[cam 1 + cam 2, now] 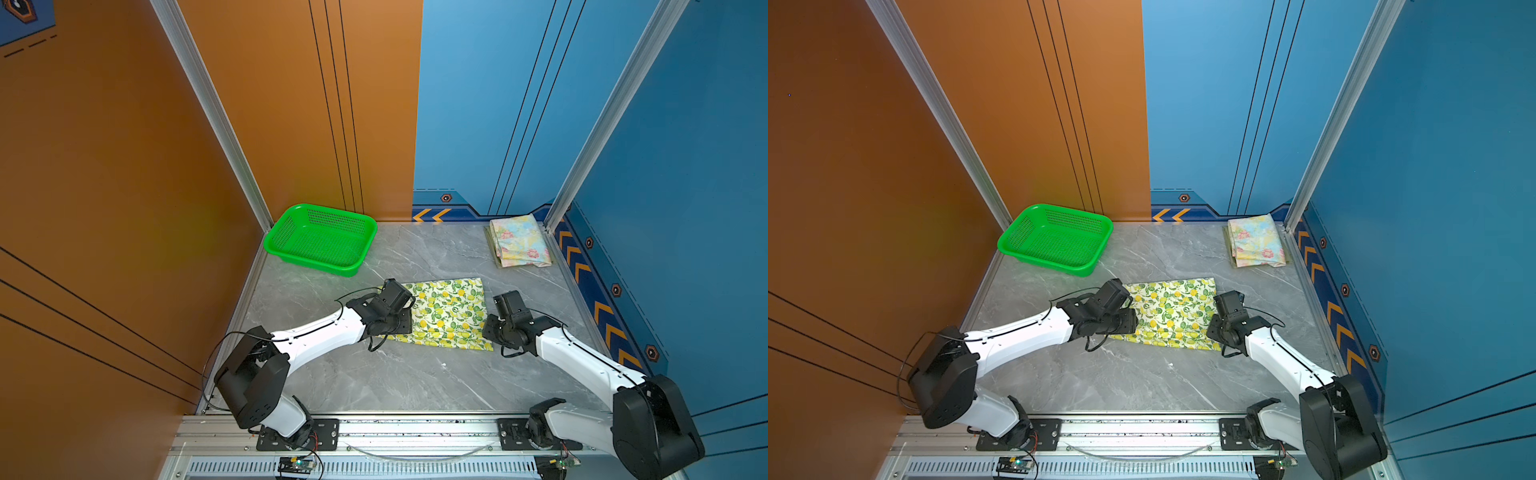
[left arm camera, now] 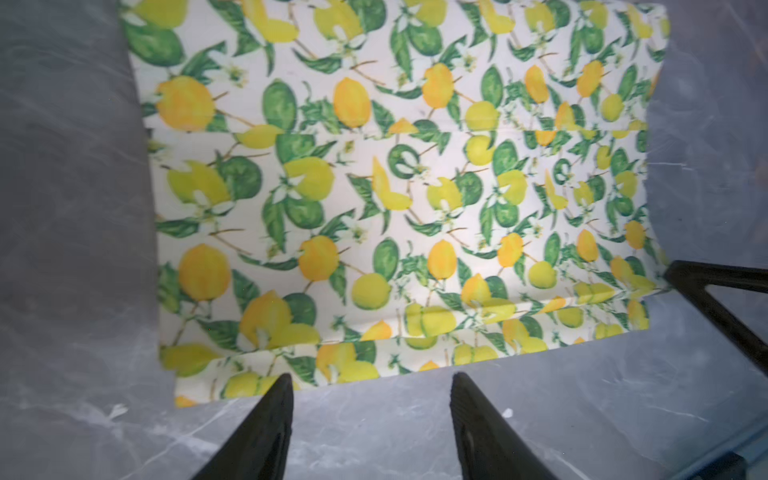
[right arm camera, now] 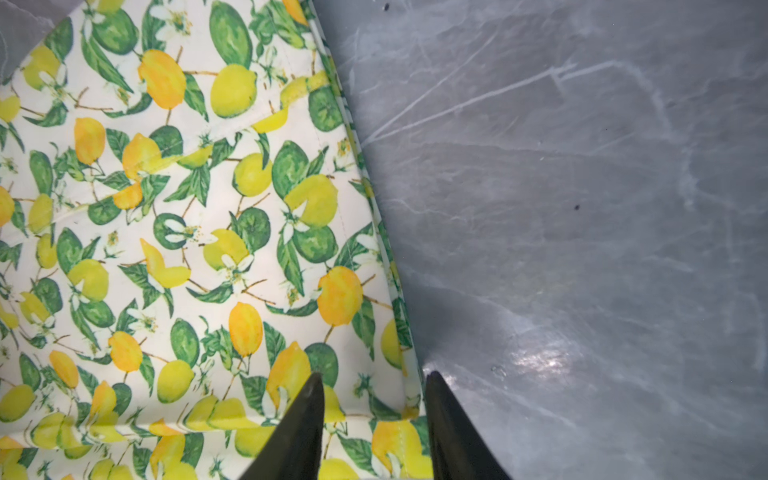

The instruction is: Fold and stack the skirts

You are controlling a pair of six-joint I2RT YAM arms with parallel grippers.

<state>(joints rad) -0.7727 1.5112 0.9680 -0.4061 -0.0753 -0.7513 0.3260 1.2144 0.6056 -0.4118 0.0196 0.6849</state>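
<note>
Grey marble table (image 1: 374,374) in both top views, bearing the lemon skirt (image 1: 446,318) as a flat layered rectangle at mid-table; floral skirt (image 1: 519,241) folded in the far right corner, with what looks like an olive edge (image 1: 487,237) under it; green basket (image 1: 332,222) far left, well apart. Bent in over the lemon skirt's near edge, left arm (image 1: 320,332) and right arm (image 1: 582,361), with fingertips hidden from above. Through the left wrist view: left gripper (image 2: 370,378) spread wide, holding nothing, tips over bare table just beside that near edge, toward its left end; whether touching the table, hard to tell. Through the right wrist view: right gripper (image 3: 374,376) parted more narrowly, straddling the near right corner, one finger (image 3: 303,415) above the print and its mate above the table, with slack cloth between, not pinched. Probably the next fold, or else the lift onto the stack. To do it well: slip a finger under every layer at both ends, close both together, raise evenly, keep the edge taut, then lay edge on edge without dragging the layers askew
</note>
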